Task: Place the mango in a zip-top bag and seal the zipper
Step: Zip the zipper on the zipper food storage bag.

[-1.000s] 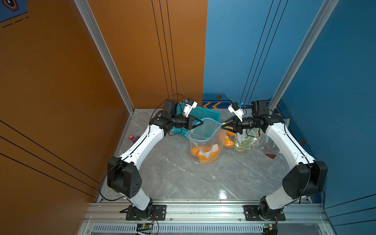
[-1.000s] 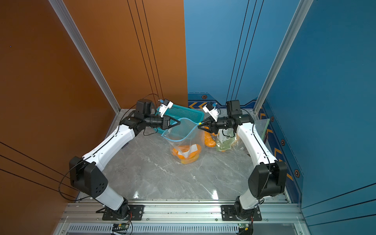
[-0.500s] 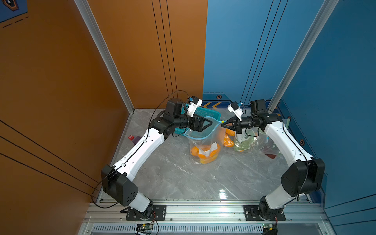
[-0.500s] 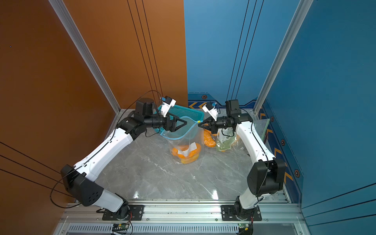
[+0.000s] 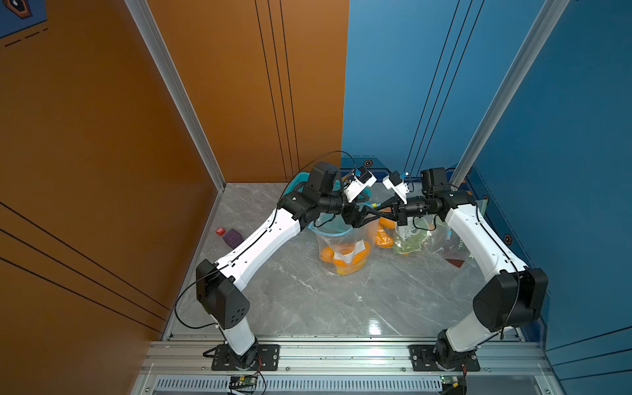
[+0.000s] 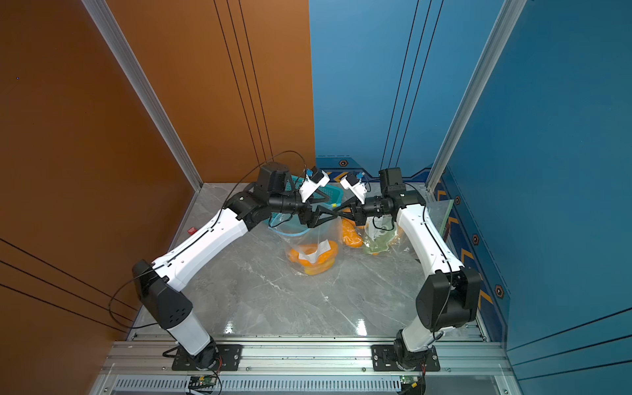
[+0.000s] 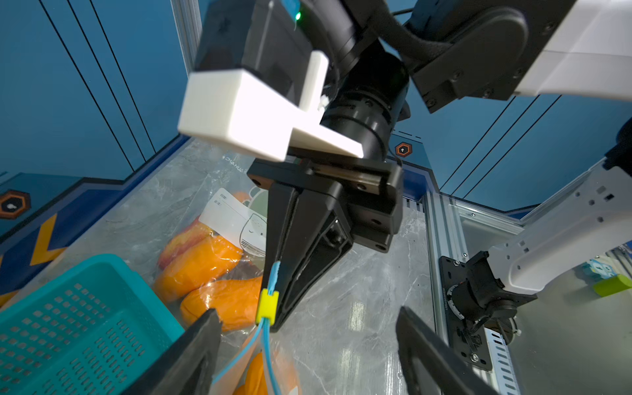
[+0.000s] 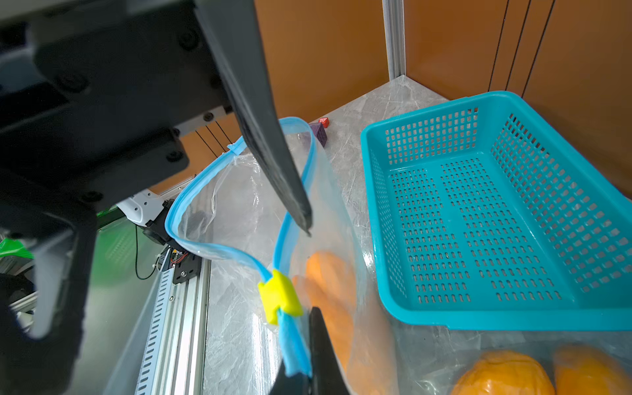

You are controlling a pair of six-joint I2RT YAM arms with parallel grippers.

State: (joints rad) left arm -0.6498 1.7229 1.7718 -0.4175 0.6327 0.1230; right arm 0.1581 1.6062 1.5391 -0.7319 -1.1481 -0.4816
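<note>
Okay, pinching zip-top bag (image 5: 328, 239) rim beside yellow slider (image 8: 280, 295) with right gripper (image 7: 275, 323), holding left gripper (image 7: 307, 311) wide open.

In both top views we locate the mango (image 5: 345, 258) inside the zip-top bag (image 5: 333, 239), centre frame, basket (image 6: 336, 195) above.

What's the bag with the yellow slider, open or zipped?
Open: the bag's blue zipper strips gape in a loop, with the yellow slider at one end.

right gripper (image 8: 302, 359) is pinched on the zip-top bag (image 8: 236, 219) rim just beside the yellow slider (image 8: 280, 297), mouth gaping, mango (image 8: 330, 290) inside, teal basket (image 8: 478, 222) off at the gripper's 2 o'clock.
</note>
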